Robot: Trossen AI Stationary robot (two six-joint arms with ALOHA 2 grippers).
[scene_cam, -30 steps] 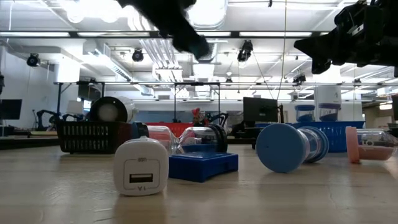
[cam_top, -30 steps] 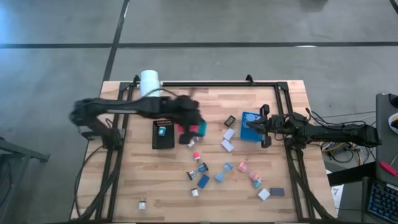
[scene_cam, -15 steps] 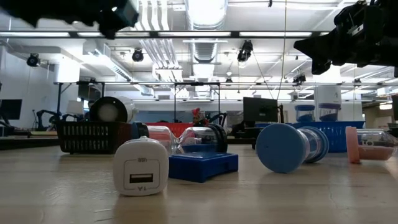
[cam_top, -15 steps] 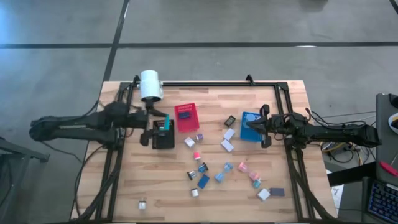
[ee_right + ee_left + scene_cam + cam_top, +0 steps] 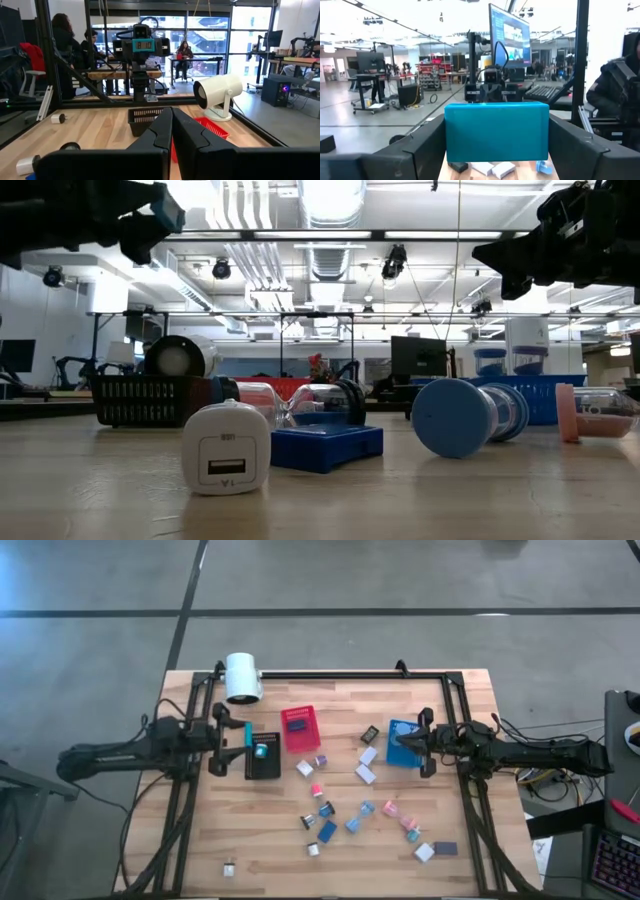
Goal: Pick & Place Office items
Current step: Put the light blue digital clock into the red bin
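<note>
Scattered office items (image 5: 328, 831) (high view) too small for kinds or shapes

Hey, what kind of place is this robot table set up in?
Most likely a robotics lab or open workshop. Beyond the wooden table there are exposed ceiling ducts, large monitors and people seated or standing at workbenches, with glass partitions behind them.

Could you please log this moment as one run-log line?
left claw: shut on teal block, beside black bin | right claw: shut, empty, over blue bin
</note>
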